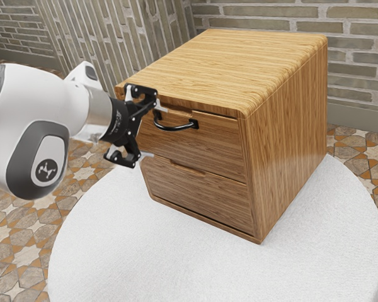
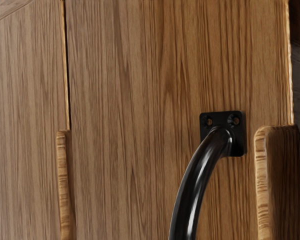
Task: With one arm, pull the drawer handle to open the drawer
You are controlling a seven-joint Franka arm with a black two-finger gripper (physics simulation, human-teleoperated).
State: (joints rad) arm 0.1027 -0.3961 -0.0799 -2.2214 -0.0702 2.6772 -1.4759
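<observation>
While the arm (image 1: 31, 138) reaches in from the exterior view's left, we note the gripper (image 1: 142, 130) at mid-left of the frame, right up against the front of the wooden cabinet (image 1: 283, 126).

Claw: fingers spread wide, one high and one low, roughly one above the other. Nothing is clamped between them.

Drawer handle (image 1: 176, 125): a black curved bar on the upper drawer (image 1: 205, 148), just left of frame centre. Its near end lies just beside the upper finger; we cannot tell whether the two touch.

Upper drawer front stands slightly proud of the front of the lower drawer (image 1: 201, 192) beneath it. We make out a thin dark gap at the seam between them.

Cabinet stands on a round white table (image 1: 176, 264) and takes up the centre of the frame. Patterned floor tiles (image 1: 12, 251) show at lower left, a brick wall (image 1: 359, 38) at upper right.

Wrist view: the wood grain of the drawer front sits close ahead of the hand. The handle bar arcs out toward the hand from a small black mounting plate (image 2: 222, 131). The plate has two screws and lies flat on the wood.
</observation>
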